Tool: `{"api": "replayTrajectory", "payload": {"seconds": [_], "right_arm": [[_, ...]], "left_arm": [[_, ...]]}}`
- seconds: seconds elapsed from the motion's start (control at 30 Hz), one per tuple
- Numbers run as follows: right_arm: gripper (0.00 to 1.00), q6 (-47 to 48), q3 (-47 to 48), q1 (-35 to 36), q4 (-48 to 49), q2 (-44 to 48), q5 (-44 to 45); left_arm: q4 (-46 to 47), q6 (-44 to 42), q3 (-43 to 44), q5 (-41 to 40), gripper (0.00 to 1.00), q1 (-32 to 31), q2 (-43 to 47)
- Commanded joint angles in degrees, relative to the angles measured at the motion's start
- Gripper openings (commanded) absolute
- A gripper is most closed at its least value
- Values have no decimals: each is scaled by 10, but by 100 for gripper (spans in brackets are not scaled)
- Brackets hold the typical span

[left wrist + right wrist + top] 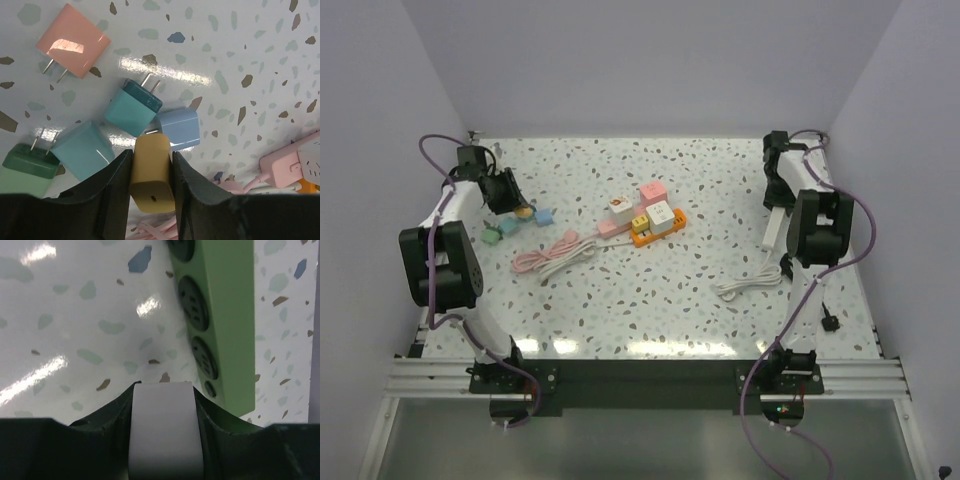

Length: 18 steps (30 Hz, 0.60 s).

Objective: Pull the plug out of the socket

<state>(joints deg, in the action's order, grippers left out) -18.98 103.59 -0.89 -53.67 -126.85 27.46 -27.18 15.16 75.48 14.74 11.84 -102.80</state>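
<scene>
In the left wrist view my left gripper (152, 156) is shut on a yellow plug (152, 175), gripped at both sides, with its front end against a light blue plug (179, 129). In the top view the left gripper (508, 198) is at the far left over a cluster of loose plugs. My right gripper (162, 389) is opening around a white plug (162, 435), which is beside a pale green power strip (220, 315) with round sockets and not in any of them. In the top view the right gripper (778, 195) is at the far right, above that strip (775, 230).
Loose plugs lie round the left gripper: pink (74, 41), teal (132, 107), cyan (82, 149), green (30, 162). A pink socket block (612, 228) with plugs in it and an orange one (655, 228) stand mid-table, with pink and white cables (555, 255). A white cable (750, 285) lies at the right.
</scene>
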Motion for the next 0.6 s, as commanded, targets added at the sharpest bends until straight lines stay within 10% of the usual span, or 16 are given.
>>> {"api": "replayTrajectory", "payload": {"seconds": [0.0, 0.13, 0.37, 0.57], "right_arm": [[42, 34, 78, -17, -33, -26, 17], [71, 51, 133, -23, -33, -31, 5], [90, 35, 196, -19, -71, 26, -68], [98, 52, 10, 63, 26, 188, -211]], "left_arm": [[4, -23, 2, -15, 20, -1, -1], [10, -21, -8, -39, 51, -1, 16], [2, -12, 4, -28, 81, -1, 34], [6, -9, 0, 37, 100, -29, 103]]}}
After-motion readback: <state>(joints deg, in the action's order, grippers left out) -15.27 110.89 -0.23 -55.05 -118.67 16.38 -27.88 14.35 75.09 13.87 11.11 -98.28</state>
